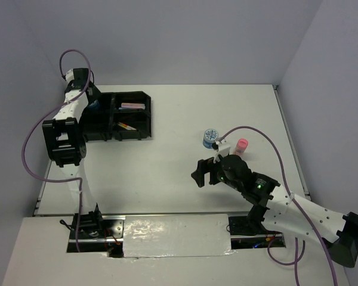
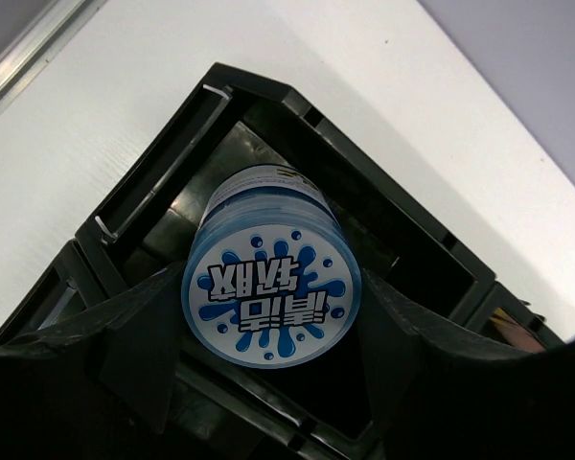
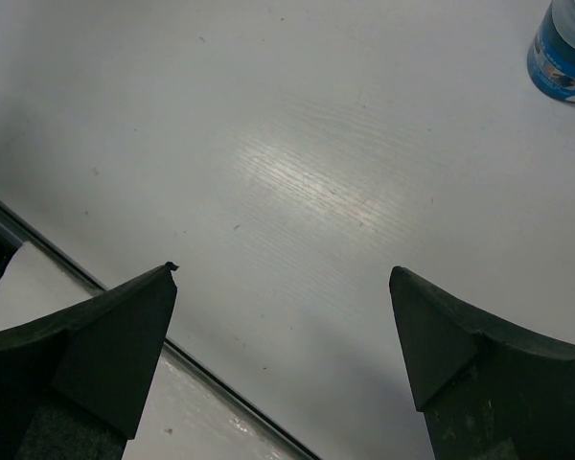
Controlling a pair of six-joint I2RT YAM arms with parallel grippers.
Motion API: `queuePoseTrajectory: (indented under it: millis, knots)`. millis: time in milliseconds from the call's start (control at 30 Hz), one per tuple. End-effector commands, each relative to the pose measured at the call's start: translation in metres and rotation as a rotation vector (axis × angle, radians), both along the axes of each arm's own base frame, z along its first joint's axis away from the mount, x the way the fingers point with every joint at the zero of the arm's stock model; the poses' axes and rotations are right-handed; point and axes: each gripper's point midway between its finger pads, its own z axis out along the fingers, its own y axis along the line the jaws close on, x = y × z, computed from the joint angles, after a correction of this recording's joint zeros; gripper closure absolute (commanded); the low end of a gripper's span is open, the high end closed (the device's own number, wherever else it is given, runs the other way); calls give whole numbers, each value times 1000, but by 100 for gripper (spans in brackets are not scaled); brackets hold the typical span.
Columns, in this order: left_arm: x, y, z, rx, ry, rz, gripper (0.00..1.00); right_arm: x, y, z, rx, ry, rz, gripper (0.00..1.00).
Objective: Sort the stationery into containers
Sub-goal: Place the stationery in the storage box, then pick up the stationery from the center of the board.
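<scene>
Blue tub (image 2: 268, 206) is clenched in our left gripper (image 2: 271, 292) above the tray (image 2: 383, 206); our right gripper (image 3: 283, 271), far from it, stands released.

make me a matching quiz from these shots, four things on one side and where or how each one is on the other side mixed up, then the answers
Things:
1. tub with splash lid
2. second blue tub
3. pink-capped bottle
4. right gripper

Place or state:
A. open, above bare table
B. standing on the table, just right of a blue tub in the top view
C. between the left gripper fingers, over a compartment of the tray
D. standing on the table, just left of the bottle in the top view

Pairs: 1-C, 2-D, 3-B, 4-A
</scene>
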Motion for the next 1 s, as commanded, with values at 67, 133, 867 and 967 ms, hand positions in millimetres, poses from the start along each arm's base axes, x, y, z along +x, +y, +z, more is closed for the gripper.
queuePoseTrajectory:
  millis: [67,133,867,967]
  knots:
    - [18,9,19,26,-79,-7,71,6,12,22,50,-52,20,0]
    - [18,9,20,28,-81,-9,60,6,13,20,49,-48,22,0]
    - [2,-33,122,-11,-232,-24,1,11,-5,31,84,-79,-83,0]
    - [-2,-89,161,5,-307,-164,1,11,-25,56,145,-117,-172,0]
